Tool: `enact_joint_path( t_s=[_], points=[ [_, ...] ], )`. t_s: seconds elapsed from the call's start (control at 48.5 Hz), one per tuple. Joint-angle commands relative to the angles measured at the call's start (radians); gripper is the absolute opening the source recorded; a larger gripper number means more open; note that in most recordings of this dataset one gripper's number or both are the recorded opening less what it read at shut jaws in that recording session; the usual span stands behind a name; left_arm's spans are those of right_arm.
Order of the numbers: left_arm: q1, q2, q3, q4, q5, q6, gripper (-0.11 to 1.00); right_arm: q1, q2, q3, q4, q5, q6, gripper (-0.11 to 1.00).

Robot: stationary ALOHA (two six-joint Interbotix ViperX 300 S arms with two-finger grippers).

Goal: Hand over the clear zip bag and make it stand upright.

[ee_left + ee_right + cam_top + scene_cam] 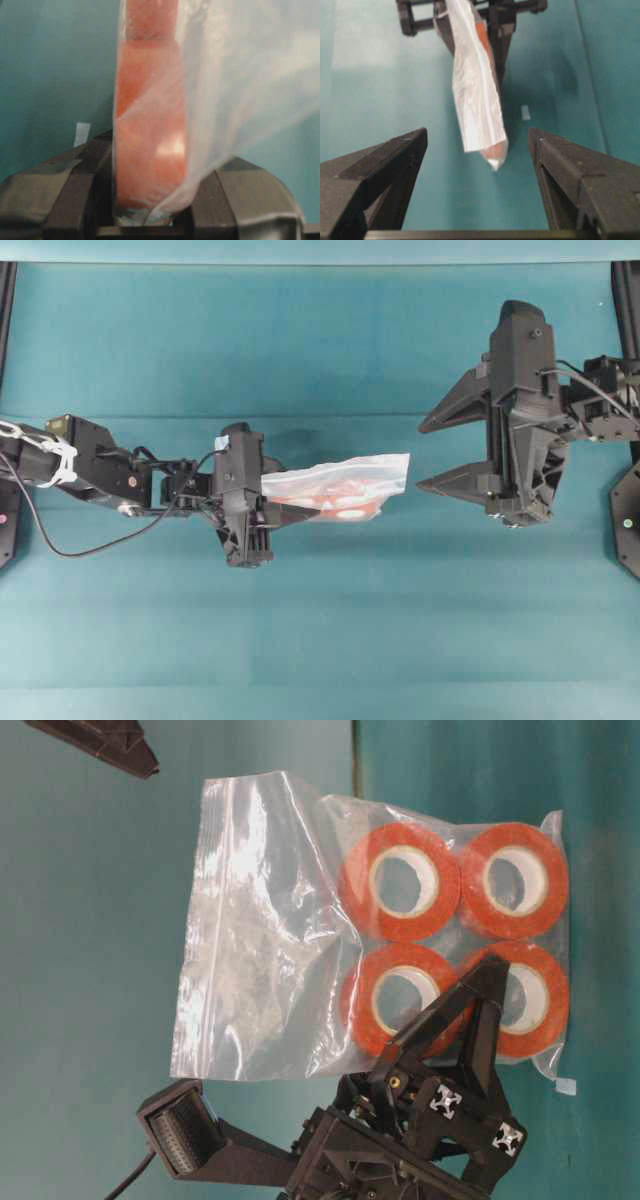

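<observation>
The clear zip bag [340, 487] hangs in the air over the teal table [300, 640], its orange rolls [400, 880] inside; the left gripper [272, 508] pinches one end of it — the right gripper [445, 453] waits nearby, jaws wide apart, holding nothing.

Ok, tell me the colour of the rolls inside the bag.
Orange rolls with white cores, clearest in the table-level view.

**Two arms face off across the middle**

Left arm reaches in level, its pincer [285, 508] clamped tight on the clear zip bag [345, 485]. Right arm hangs opposite, pincer [440, 453] spread wide, fingers pointing straight at the left one, just apart.
</observation>
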Motion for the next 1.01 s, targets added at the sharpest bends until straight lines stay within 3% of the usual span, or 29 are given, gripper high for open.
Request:
enact_joint_path(
  t_s=[0.0,0.989],
  points=[
    [-0.003,-0.008,-0.008,0.002,-0.003,0.0,0.25,0.003,-0.009,-0.006,0.002,-0.011,0.009,0.88],
    [0.002,-0.009,0.003,0.002,-0.003,0.002,0.25,-0.057,-0.08,0.052,-0.003,-0.002,0.011,0.88]
  ],
)
